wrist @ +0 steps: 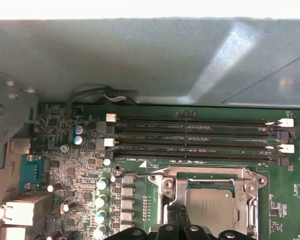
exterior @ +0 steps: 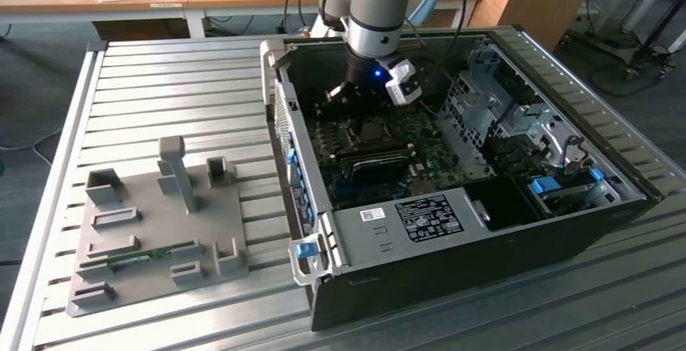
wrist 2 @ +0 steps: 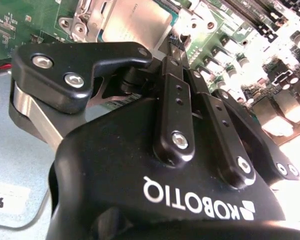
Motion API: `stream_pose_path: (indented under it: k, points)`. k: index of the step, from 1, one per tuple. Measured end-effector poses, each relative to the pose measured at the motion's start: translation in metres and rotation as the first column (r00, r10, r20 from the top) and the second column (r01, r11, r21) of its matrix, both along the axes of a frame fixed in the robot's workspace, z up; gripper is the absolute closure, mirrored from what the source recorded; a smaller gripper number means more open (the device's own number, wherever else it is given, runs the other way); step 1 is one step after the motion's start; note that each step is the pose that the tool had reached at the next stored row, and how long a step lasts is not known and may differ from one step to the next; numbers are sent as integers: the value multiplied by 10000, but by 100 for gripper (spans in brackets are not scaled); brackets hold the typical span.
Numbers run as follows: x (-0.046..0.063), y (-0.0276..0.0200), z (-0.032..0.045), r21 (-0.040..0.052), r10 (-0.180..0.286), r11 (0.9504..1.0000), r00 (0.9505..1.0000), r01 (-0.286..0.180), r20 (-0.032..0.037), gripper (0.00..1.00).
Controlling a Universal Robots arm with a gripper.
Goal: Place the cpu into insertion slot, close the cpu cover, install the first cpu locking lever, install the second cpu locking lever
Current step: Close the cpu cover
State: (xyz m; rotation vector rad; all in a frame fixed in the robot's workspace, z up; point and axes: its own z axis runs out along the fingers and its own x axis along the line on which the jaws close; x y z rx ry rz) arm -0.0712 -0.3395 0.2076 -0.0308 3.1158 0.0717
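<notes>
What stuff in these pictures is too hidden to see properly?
- cpu: first wrist view, partly behind the gripper.
- cpu cover: second wrist view, mostly behind the gripper.
- motherboard: exterior view, the arm covers part of it.

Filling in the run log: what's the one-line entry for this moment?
cpu: in socket | cpu cover: down over cpu | gripper: shut, low at cover's edge
</notes>
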Motion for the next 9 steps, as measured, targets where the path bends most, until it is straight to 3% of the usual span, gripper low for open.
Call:
stream_pose_path:
  k: [9]
  points:
    - [-2, -1, -42, -2, 0, 10000, 10000, 0, -1, 89]
